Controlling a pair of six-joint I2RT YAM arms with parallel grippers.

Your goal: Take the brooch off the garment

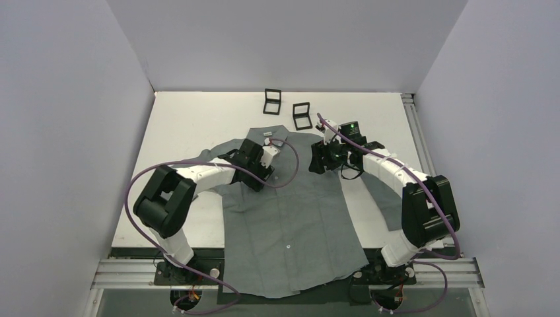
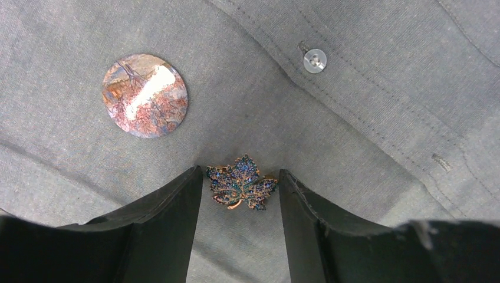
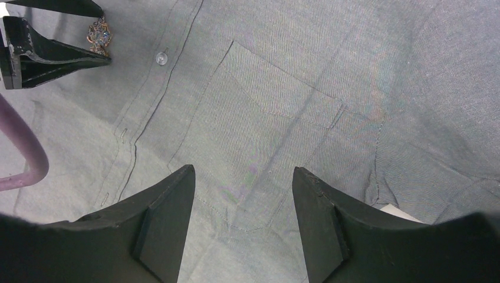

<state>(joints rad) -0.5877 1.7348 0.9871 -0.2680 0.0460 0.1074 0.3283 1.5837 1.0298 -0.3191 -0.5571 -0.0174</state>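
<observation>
The grey shirt [image 1: 290, 218] lies flat on the table. In the left wrist view the round reddish-brown brooch [image 2: 144, 95] sits on the shirt cloth [image 2: 377, 118], up and left of my left gripper [image 2: 240, 174]. That gripper is open and down on the cloth. Its jaws stand close on either side of a blue leaf-shaped jewelled pin [image 2: 240, 184], which lies flat. The pin also shows in the right wrist view [image 3: 99, 35]. My right gripper [image 3: 243, 177] is open and empty over the chest pocket [image 3: 271, 130]. From above, the left gripper [image 1: 271, 149] and right gripper [image 1: 323, 158] are near the collar.
Two small square black open frames [image 1: 271, 101] [image 1: 302, 115] stand behind the shirt. A white button [image 2: 315, 60] sits on the placket right of the brooch. The left arm's purple cable [image 3: 23, 153] crosses the left of the right wrist view. White walls enclose the table.
</observation>
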